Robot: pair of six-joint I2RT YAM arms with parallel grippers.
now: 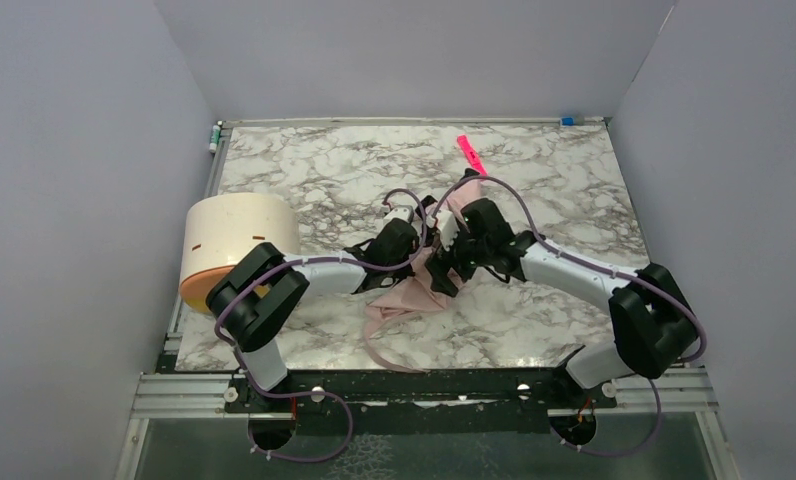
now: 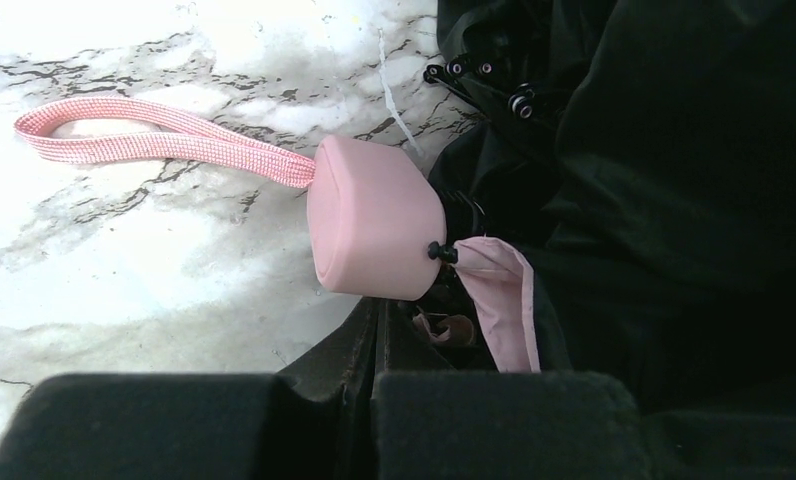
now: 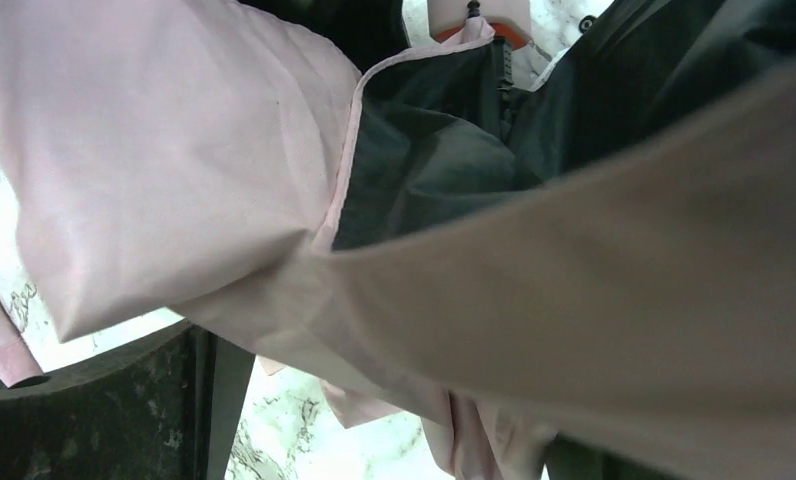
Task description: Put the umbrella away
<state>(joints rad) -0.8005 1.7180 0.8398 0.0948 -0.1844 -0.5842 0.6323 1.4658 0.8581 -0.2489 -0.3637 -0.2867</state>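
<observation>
Umbrella (image 1: 414,295) lies mid-table (image 1: 324,170) between both arms, collapsed and rumpled: pale pink fabric, black lining (image 2: 674,200), small rounded pink handle (image 2: 374,230) with a woven strap (image 2: 154,145) looped on the marble.

Left gripper (image 2: 374,395): fingers pressed fully together just below the handle, nothing visible between them.

Right gripper (image 1: 452,250): fingers spread wide, loose fabric draped between; no clamp evident.

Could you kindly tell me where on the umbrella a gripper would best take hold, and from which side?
Probably the small pink handle: the one firm, blocky part, whereas the canopy is loose folds. Come from above, closing across its short width, between the strap trailing off one end and the fabric at the other.
</observation>
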